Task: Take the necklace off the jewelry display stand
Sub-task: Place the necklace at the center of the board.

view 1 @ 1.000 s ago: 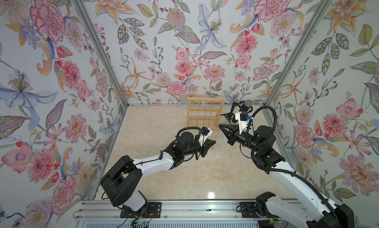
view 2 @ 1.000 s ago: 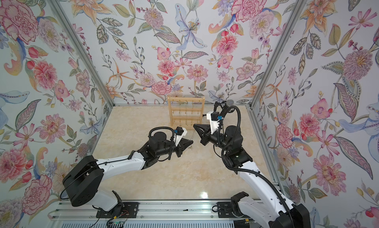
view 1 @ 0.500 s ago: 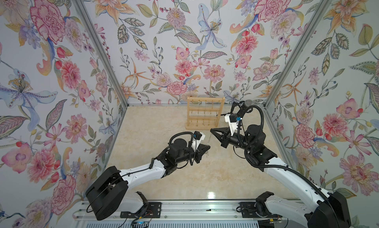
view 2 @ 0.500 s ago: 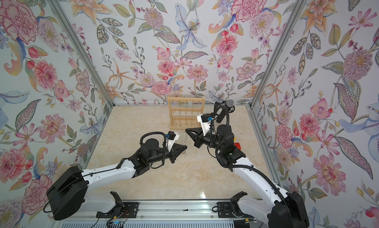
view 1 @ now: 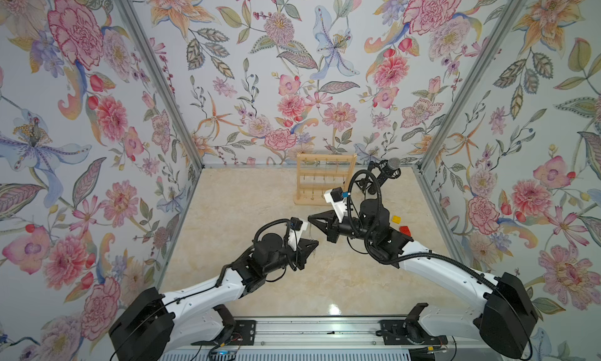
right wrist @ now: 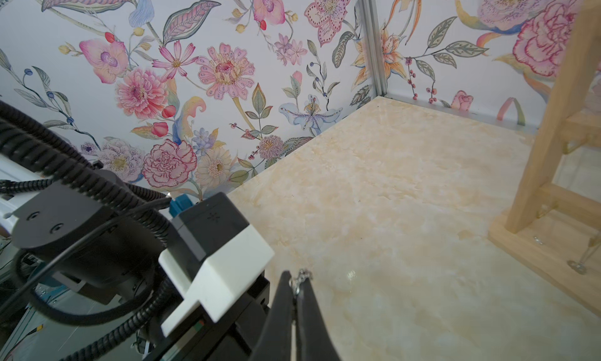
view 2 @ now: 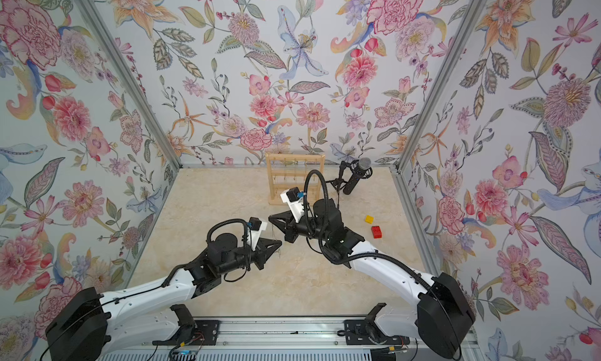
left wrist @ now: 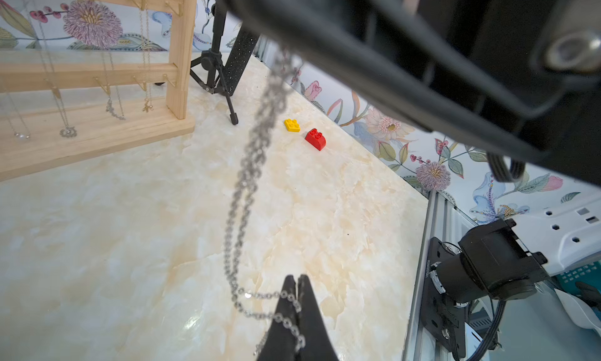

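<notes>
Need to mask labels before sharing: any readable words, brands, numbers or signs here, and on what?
None readable.
White print on the black mount plate, left wrist view: too blurred to read.
The jewelry display stand, red brick, yellow brick: no markings seen.

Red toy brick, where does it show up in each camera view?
In a top view: red brick right next to the right arm.
In a top view: red brick clear of that arm.
Left wrist: red brick beyond the hanging necklace, by the yellow brick.
Right wrist: not in it.
Shared landmark: the jewelry display stand, in all four.
</notes>
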### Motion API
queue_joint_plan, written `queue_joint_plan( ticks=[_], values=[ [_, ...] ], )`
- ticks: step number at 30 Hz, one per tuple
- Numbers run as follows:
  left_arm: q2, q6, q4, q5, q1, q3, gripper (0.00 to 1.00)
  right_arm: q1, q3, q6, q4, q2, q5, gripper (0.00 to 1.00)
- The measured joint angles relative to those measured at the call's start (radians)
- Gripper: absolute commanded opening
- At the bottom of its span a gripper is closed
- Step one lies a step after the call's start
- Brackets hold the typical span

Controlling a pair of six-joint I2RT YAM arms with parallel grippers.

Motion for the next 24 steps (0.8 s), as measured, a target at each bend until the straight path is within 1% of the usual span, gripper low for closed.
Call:
queue_joint_plan(
  ticks=[7,20,24],
  values=[
    [-0.104,-0.088,-0.075,-0.051,0.0,-0.111,0.0,0.045,0.027,-0.014,0.005,0.102,0.022,0.0],
    [-0.256,-0.188,-0.301,-0.105,0.0,-0.164,0.0,0.082,0.038,0.005,0.089,0.236,0.029,0.0],
    [-0.28,-0.216,-0.369,-0.12,0.0,-0.186,0.0,0.097,0.039,0.016,0.115,0.296,0.029,0.0]
  ],
)
